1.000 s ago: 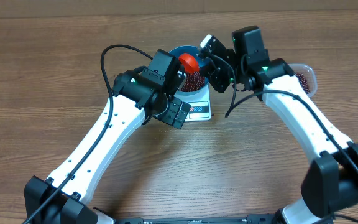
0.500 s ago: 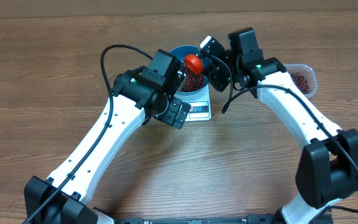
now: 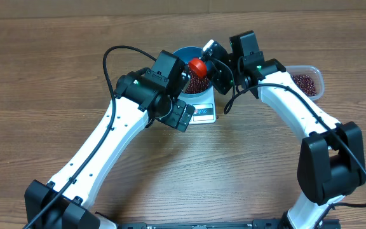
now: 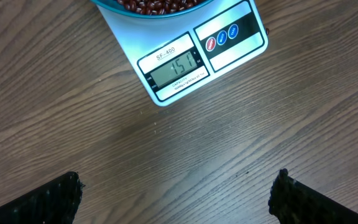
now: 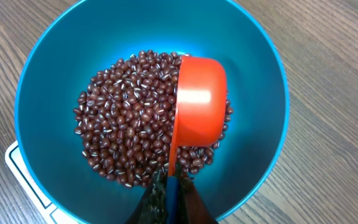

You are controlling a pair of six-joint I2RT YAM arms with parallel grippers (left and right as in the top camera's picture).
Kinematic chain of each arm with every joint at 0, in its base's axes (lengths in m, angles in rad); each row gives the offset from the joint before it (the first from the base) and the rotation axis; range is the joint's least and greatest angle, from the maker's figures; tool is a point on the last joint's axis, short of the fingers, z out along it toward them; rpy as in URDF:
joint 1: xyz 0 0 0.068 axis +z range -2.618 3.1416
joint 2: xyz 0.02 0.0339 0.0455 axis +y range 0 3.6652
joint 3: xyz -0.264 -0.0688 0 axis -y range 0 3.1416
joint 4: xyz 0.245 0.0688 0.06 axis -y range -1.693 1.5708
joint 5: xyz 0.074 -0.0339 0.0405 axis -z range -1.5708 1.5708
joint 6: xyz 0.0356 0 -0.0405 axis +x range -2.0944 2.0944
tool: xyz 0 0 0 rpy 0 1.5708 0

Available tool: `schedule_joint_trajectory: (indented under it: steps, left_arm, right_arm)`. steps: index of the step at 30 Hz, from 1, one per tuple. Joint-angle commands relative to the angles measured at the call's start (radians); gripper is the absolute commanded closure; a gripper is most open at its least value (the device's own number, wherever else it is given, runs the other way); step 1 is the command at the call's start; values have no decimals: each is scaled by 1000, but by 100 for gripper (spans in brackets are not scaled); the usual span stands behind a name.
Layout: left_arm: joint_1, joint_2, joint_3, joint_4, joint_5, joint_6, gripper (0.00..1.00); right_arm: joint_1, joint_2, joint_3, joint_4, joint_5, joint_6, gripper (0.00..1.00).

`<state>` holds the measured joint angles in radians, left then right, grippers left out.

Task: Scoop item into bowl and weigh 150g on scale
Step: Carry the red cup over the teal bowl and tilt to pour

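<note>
Wood-grain bench (image 3: 43,76) carries everything. Since a second ago the right arm has swung left, uncovering more of the clear tub (image 3: 315,71) at far right; the left arm has not moved. The blue bowl (image 5: 48,68), heaped with beans (image 5: 123,124), sits on the scale (image 4: 229,53), which reads 151. The tub holds more beans. The right gripper (image 5: 171,198) pinches a red scoop (image 5: 197,106) over the heap; the left gripper (image 4: 176,199) hangs spread wide.

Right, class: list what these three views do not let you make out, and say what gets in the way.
Right wrist: the bowl covers the scale but for one corner; the scoop shows its back, hiding its inside.
Left wrist: the top edge cuts off the bowl.
Overhead: the scale's reading is too small; the left arm overlaps it.
</note>
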<state>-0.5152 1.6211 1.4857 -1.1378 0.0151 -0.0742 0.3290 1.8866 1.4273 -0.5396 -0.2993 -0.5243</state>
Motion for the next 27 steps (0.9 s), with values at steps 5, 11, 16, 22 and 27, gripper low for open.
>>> schedule_joint_trajectory:
  steps: [5, 11, 16, 22, 27]
  left_arm:
    - [-2, -11, 9, -3, -3, 15, 0]
    - [-2, -11, 9, -3, -3, 15, 1]
    - [-2, -11, 9, -3, -3, 16, 0]
    - [-2, -11, 9, -3, -3, 15, 0]
    - [-2, -11, 9, -3, -3, 15, 0]
  right_arm:
    - [13, 20, 27, 0, -19, 57, 96]
    - [12, 15, 28, -6, -58, 109, 97]
    - [11, 2, 28, -6, -61, 145, 96]
    - [2, -8, 29, 1, -61, 201, 96]
    - [-21, -9, 48, -5, -97, 262, 96]
